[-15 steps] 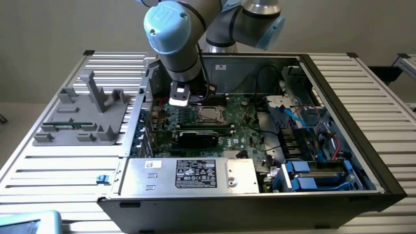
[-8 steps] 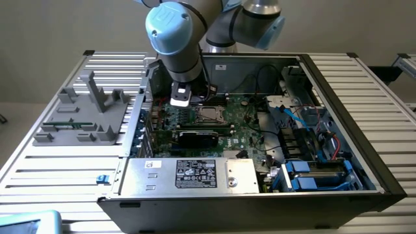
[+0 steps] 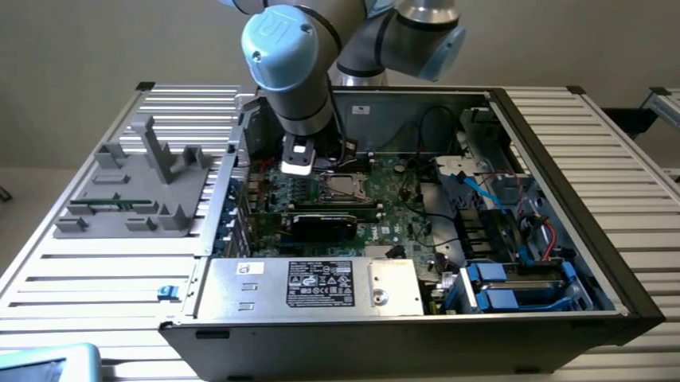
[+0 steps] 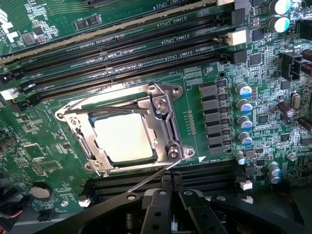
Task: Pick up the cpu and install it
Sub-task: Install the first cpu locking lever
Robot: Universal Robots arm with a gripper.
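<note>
In the wrist view the hand (image 4: 171, 204) sits nearest, its black fingers (image 4: 157, 212) drawn together with nothing between them, just above the motherboard (image 4: 44, 151). Just beyond the fingertips lies the cpu (image 4: 122, 137), its pale metal top bright, seated flat in the socket under the silvery load plate (image 4: 161, 109). A thin wire lever (image 4: 151, 178) angles out from the socket toward the hand. Past the socket run dark memory slots (image 4: 122, 58). In the exterior view, the open computer case (image 3: 595, 263) rests on a slatted metal bench (image 3: 85, 278), its power supply (image 3: 318, 282) nearest. Farther in, the arm (image 3: 292, 72) reaches down beside the socket (image 3: 342, 188). At the exterior view's left stands a grey fixture (image 3: 138, 187).
</note>
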